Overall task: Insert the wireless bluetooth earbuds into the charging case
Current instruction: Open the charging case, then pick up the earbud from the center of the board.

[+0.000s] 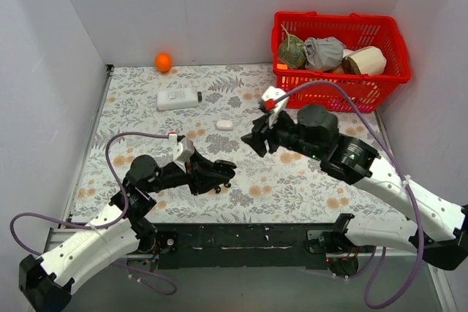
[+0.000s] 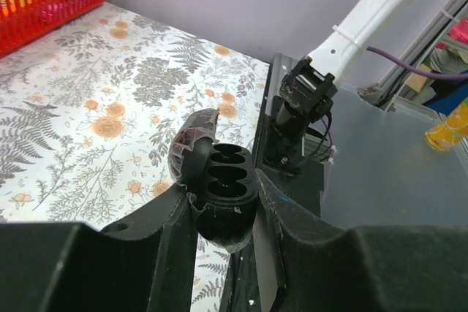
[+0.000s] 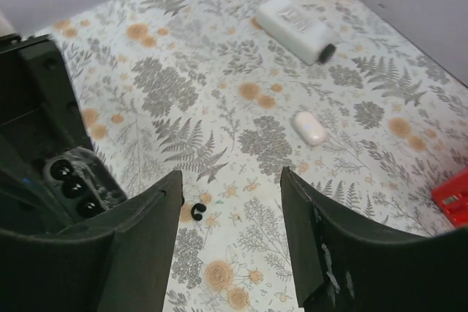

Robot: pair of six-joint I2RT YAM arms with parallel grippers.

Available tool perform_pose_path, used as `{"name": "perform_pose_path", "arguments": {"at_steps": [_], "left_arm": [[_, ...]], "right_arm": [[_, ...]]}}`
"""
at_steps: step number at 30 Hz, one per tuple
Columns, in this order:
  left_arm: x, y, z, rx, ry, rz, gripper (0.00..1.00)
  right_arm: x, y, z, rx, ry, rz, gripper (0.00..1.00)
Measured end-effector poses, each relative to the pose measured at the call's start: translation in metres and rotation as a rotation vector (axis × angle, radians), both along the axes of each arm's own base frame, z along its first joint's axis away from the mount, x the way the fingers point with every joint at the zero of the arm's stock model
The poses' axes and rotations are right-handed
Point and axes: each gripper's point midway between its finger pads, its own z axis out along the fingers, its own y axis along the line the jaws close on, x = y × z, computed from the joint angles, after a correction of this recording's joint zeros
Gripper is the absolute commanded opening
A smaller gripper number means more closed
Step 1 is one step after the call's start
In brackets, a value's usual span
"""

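Observation:
The black charging case (image 2: 223,180) is open, its empty wells facing up and its lid (image 2: 191,139) tilted back. My left gripper (image 2: 224,206) is shut on the case and holds it near the table's front edge (image 1: 219,172); the case also shows in the right wrist view (image 3: 77,180). One tiny black earbud (image 3: 196,212) lies on the floral cloth just beside the case, and a second (image 3: 181,199) peeks out from behind my right gripper's left finger. Both earbuds show in the top view (image 1: 217,189). My right gripper (image 3: 230,180) is open and empty above the cloth, over the earbuds (image 1: 257,140).
A white oval case (image 1: 224,124) lies mid-table, also seen in the right wrist view (image 3: 310,128). A white bottle (image 1: 178,99) and an orange (image 1: 163,61) sit at the back left. A red basket (image 1: 329,82) with several items stands at the back right.

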Motion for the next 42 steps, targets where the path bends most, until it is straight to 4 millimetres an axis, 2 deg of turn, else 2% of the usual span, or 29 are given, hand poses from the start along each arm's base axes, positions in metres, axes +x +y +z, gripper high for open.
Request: {"name": "perform_pose_path", "arguments": {"at_steps": [2,4,6,8,9,10,11,14,16,18,20,22,26,33,37,42], "left_arm": [[0.0,0.005,0.0,-0.007,-0.003,0.026,0.0],[0.0,0.011,0.001,-0.016,0.0,0.061,0.0],[0.002,0.018,0.002,-0.022,0.006,0.111,0.0],[0.004,0.027,0.007,-0.04,0.005,0.169,0.0],[0.005,0.032,0.01,-0.054,0.003,0.2,0.0],[0.006,0.038,0.015,-0.073,0.0,0.231,0.0],[0.006,0.045,0.019,-0.093,-0.002,0.266,0.0],[0.009,0.061,0.03,-0.15,-0.004,0.354,0.0],[0.013,0.068,0.032,-0.168,0.008,0.397,0.0],[0.017,0.072,0.03,-0.169,0.023,0.434,0.0],[0.021,0.073,0.025,-0.156,0.041,0.456,0.0],[0.025,0.073,0.02,-0.14,0.057,0.473,0.0],[0.029,0.073,0.012,-0.115,0.079,0.491,0.0],[0.029,0.078,0.014,-0.131,0.08,0.514,0.0],[0.029,0.081,0.014,-0.133,0.08,0.522,0.0],[0.029,0.082,0.012,-0.126,0.085,0.529,0.0]], "right_arm": [[0.01,-0.016,0.007,0.063,0.01,-0.06,0.6],[0.011,-0.029,0.006,0.111,0.023,-0.095,0.56],[0.007,-0.03,-0.005,0.125,0.059,-0.096,0.48],[0.005,-0.026,-0.027,0.118,0.108,-0.097,0.38],[0.004,-0.023,-0.046,0.101,0.149,-0.098,0.36],[0.002,-0.018,-0.077,0.067,0.213,-0.095,0.34],[0.001,-0.018,-0.092,0.042,0.241,-0.095,0.34],[-0.01,-0.014,-0.184,-0.116,0.431,-0.108,0.36],[-0.021,-0.02,-0.228,-0.211,0.515,-0.122,0.36],[-0.034,-0.022,-0.255,-0.284,0.563,-0.113,0.34],[-0.038,-0.015,-0.26,-0.296,0.564,-0.093,0.29],[-0.039,-0.005,-0.259,-0.291,0.557,-0.072,0.29],[-0.032,0.016,-0.255,-0.264,0.548,-0.044,0.38],[-0.024,0.046,-0.262,-0.27,0.568,0.006,0.41],[-0.022,0.055,-0.273,-0.293,0.586,0.02,0.41],[-0.021,0.055,-0.284,-0.321,0.595,0.013,0.41]]}}
